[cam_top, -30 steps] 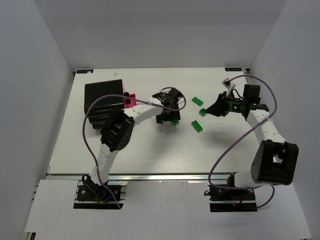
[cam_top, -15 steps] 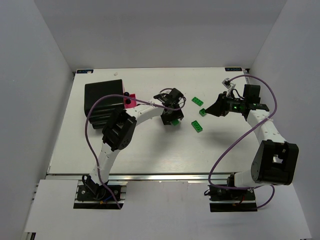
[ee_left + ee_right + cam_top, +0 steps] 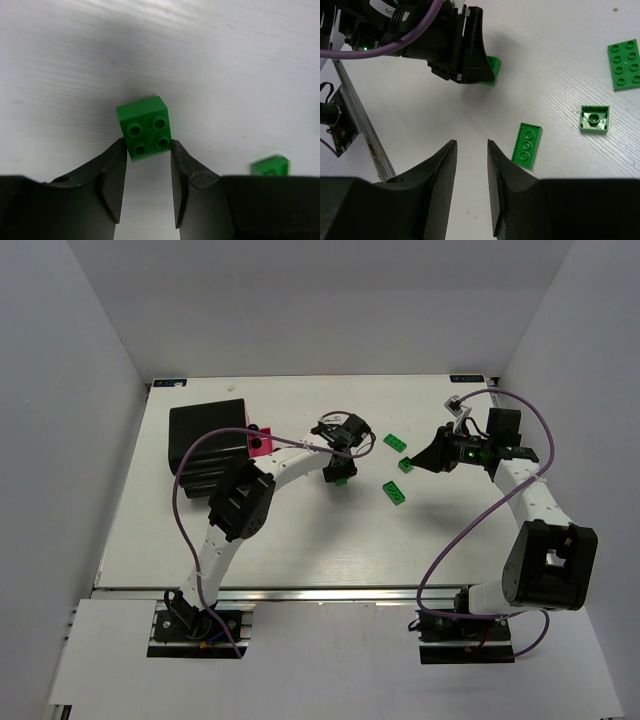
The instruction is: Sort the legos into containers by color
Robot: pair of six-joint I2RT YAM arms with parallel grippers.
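Left pincer [image 3: 147,146] is out at mid-tabletop [image 3: 300,530], closed onto a green 2x2 brick [image 3: 145,128]. Its fingertips press the brick's near corners from both sides. The brick is held tilted, studs toward the wrist camera, turned a bit askew to the fingers. Only its near half is between the tips; the far half sticks out past them.

Right pincer [image 3: 471,145] is over the right side of the tabletop, pointing toward the left arm. Its fingers are parted a moderate gap with nothing between them, only bare tabletop.

Three more green legos lie loose between the two pincers, none touching another. They are a narrow plate [image 3: 526,145] nearest the right fingertips, a small square piece [image 3: 594,119] lying underside up just beyond it, and a wide 2x4 plate [image 3: 626,64] farther off at the frame edge.

Black box [image 3: 207,430] sits at the far left of the tabletop. Pink box [image 3: 259,446] is against its right side, mostly hidden by the left arm. What the boxes hold: cannot tell.
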